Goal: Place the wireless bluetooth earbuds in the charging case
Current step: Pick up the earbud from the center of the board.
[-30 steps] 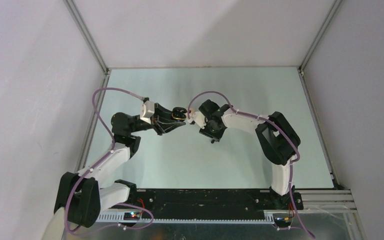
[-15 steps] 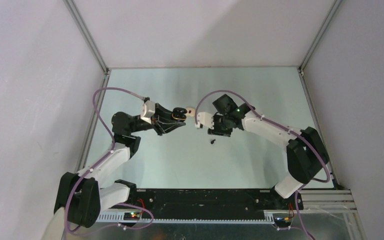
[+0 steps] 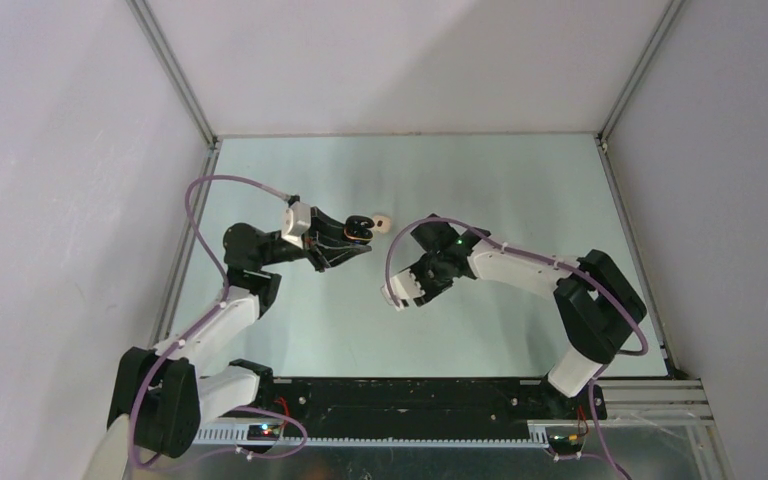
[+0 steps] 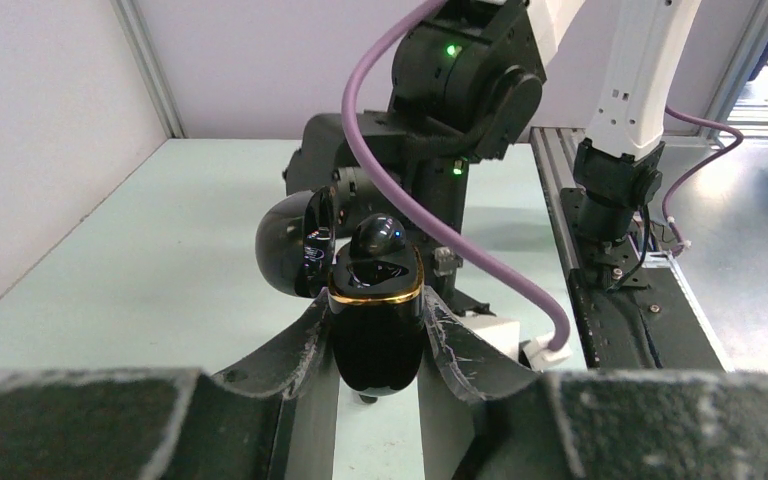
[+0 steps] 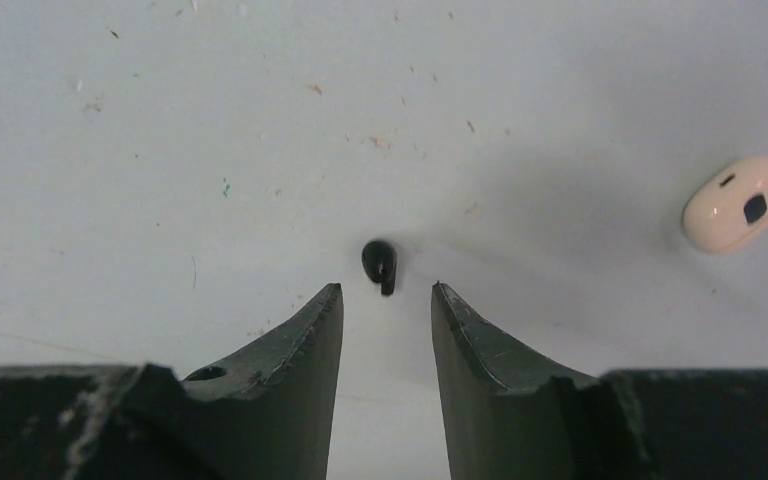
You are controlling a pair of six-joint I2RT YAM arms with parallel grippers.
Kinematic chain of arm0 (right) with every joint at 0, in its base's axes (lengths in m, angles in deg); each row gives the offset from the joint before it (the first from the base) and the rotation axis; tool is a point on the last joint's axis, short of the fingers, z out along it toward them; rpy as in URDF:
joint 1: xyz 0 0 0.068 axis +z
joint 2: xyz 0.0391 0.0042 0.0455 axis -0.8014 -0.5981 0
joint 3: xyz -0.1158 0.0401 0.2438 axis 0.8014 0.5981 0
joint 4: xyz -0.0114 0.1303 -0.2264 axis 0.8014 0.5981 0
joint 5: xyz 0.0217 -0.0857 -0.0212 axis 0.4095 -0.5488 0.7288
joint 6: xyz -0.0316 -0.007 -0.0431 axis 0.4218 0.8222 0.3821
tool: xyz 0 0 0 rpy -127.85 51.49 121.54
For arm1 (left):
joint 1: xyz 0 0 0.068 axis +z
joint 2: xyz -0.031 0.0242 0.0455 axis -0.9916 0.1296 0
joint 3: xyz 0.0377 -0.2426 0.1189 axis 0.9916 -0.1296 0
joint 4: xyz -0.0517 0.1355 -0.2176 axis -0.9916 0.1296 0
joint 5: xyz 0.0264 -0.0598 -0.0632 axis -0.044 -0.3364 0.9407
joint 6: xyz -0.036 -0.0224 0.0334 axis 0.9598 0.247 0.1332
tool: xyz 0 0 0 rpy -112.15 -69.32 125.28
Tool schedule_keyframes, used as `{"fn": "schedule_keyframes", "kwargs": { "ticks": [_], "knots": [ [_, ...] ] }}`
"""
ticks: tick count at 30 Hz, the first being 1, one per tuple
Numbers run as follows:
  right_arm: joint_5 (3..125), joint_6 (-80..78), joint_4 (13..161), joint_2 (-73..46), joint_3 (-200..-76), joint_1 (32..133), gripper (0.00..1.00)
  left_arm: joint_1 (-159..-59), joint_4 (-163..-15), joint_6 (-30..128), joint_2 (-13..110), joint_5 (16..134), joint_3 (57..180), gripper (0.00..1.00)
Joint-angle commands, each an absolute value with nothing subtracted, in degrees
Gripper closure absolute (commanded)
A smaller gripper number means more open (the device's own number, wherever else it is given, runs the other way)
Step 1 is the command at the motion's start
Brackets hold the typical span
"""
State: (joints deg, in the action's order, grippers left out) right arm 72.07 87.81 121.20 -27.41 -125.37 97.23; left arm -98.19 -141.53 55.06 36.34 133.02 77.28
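Near centre of counter (image 3: 520, 180), tiny black earbud (image 5: 380, 266) lies just ahead of my right gripper (image 5: 387, 292), jaws apart. Plan: nudge forward, lower, pinch softly. Meanwhile my left gripper (image 4: 375, 312) clamps glossy black gold-rimmed charging case (image 4: 372, 345), lid open.

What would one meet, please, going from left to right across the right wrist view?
One gripper fingertip → black earbud → the other fingertip → pale beige object, lying apart at the far right.
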Motion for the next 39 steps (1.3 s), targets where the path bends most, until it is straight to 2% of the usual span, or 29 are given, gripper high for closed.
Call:
{"fn": "schedule_keyframes", "kwargs": {
  "ticks": [1,23,34,39],
  "knots": [
    [71.13,91.1,116.85,-29.08,-124.11,98.56,0.58,-98.47,-142.53,53.45,34.76,132.44,77.65,0.89],
    [63.08,94.84,112.73,-34.12,-122.59,100.64,0.64,-98.54,-144.02,54.49,35.28,132.5,77.5,0.89],
    [61.78,96.06,116.4,-35.89,-123.48,101.1,0.7,-98.46,-144.11,54.5,35.65,132.49,77.52,0.89],
    [62.11,96.75,118.49,-35.82,-124.22,101.94,0.69,-98.48,-144.11,54.5,35.74,132.47,77.52,0.89]
  ]
}}
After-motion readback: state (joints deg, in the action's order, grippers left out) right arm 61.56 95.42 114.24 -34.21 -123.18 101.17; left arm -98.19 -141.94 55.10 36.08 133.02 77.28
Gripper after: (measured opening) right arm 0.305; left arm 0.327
